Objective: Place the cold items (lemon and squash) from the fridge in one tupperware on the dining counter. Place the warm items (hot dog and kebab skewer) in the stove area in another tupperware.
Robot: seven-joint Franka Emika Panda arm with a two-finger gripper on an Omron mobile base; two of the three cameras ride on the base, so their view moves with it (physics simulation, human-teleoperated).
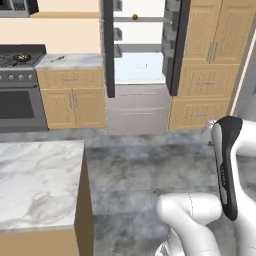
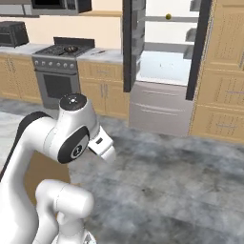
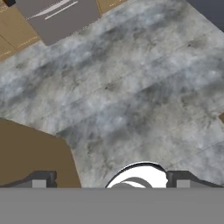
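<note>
A small yellow lemon (image 1: 134, 16) (image 2: 167, 16) sits on an upper shelf of the open fridge (image 1: 140, 67) (image 2: 164, 66). On the counter right of the stove (image 1: 17, 82) (image 2: 59, 71) lies a thin dark stick (image 1: 59, 58) (image 2: 97, 52), perhaps the kebab skewer. The marble dining counter (image 1: 35, 180) stands at the lower left, its brown side (image 3: 30, 153) in the hand view. My gripper (image 3: 110, 183) is open, pointing down at the grey floor with nothing between its fingertips (image 3: 39, 181). Squash, hot dog and tupperware are out of view.
A pan (image 1: 21, 57) (image 2: 70, 48) rests on the stove. Wooden cabinets (image 1: 210, 65) flank the fridge, whose doors stand open. A microwave (image 2: 12, 33) sits at the far left. Grey stone floor (image 1: 145, 165) stretches between me and the fridge.
</note>
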